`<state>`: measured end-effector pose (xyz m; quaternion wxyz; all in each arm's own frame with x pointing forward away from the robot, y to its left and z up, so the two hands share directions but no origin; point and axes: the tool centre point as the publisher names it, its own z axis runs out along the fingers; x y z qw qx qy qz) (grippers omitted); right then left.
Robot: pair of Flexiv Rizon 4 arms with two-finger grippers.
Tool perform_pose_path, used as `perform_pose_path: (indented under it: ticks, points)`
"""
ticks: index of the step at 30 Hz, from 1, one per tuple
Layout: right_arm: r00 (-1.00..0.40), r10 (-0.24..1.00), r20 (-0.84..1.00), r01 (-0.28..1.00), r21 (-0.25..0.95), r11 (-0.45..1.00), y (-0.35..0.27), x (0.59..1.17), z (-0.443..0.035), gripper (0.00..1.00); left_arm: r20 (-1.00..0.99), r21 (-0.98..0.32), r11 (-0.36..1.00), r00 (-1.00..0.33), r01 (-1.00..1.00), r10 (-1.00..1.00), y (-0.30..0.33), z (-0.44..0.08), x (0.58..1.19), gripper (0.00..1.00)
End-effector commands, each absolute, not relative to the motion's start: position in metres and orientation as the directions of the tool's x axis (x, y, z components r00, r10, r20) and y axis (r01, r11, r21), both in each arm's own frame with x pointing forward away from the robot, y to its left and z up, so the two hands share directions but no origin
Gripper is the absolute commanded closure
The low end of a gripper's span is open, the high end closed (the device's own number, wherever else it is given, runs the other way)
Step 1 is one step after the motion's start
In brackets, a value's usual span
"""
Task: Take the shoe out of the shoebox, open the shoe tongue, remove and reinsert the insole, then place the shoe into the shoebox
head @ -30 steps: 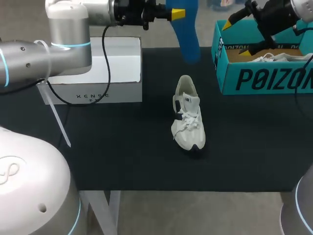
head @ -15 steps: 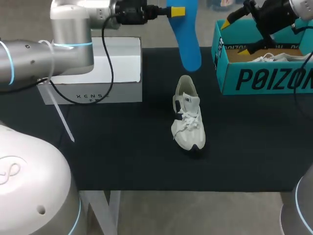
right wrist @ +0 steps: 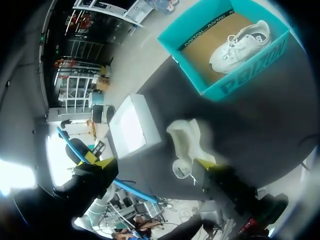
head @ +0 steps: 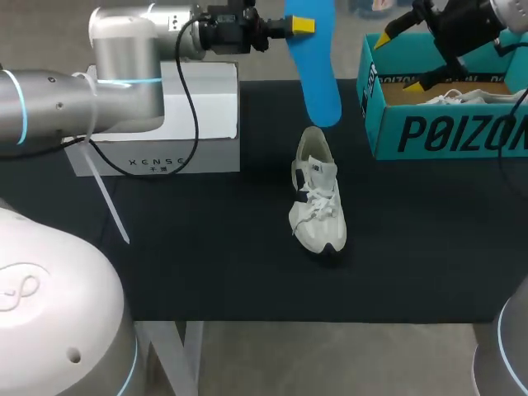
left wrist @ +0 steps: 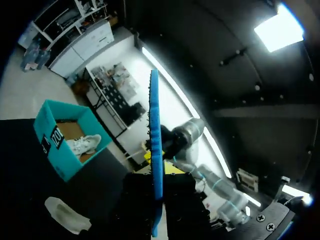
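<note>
A white shoe (head: 318, 202) stands on the black table, heel toward the far edge. My left gripper (head: 299, 25) is high above the far edge, shut on the upper end of a blue insole (head: 318, 74). The insole hangs down with its lower end just over the shoe's heel. In the left wrist view the insole (left wrist: 155, 165) shows edge-on between the fingers. The teal shoebox (head: 445, 132) stands at the right and holds a second white shoe (head: 450, 97). My right gripper (head: 398, 63) hovers open above the box's left end, holding nothing. The right wrist view shows the shoe (right wrist: 190, 140) and the shoebox (right wrist: 225, 85) ahead of it.
A white open box (head: 165, 115) stands at the back left, under my left arm. A thin white strip (head: 103, 198) hangs from my left arm. Bare black table surrounds the shoe.
My left gripper has carried the insole a little to the right and lower, bringing its bottom end nearer the shoe's heel. The right arm and shoe have not moved.
</note>
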<state>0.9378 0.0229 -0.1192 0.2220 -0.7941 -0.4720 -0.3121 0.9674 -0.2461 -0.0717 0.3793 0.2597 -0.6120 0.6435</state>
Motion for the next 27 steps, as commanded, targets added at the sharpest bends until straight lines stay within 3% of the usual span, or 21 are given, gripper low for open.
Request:
perform_pose_path:
  ticks: [1, 8, 15, 27]
  points:
    - [0.346, 0.625, 0.700, 0.885, -0.023, -0.465, 0.025, 0.936, -0.119, 0.00, 0.919, -0.384, 0.062, -0.375, -0.921, 0.119, -0.245, -0.068, 0.963, 1.00]
    - [0.221, 0.767, 0.602, 0.906, 0.165, -0.390, 0.033, 0.936, -0.092, 0.00, 0.933, -0.347, 0.065, -0.337, -0.936, 0.129, -0.247, -0.077, 0.967, 1.00]
    - [0.137, 0.855, 0.500, 0.916, 0.264, -0.301, 0.045, 0.931, -0.065, 0.00, 0.948, -0.310, 0.059, -0.304, -0.949, 0.095, -0.255, -0.100, 0.974, 1.00]
    - [-0.003, 0.952, 0.306, 0.968, 0.241, -0.074, 0.089, 0.919, -0.063, 0.00, 0.976, -0.207, 0.114, -0.197, -0.972, 0.097, -0.275, -0.122, 0.981, 1.00]
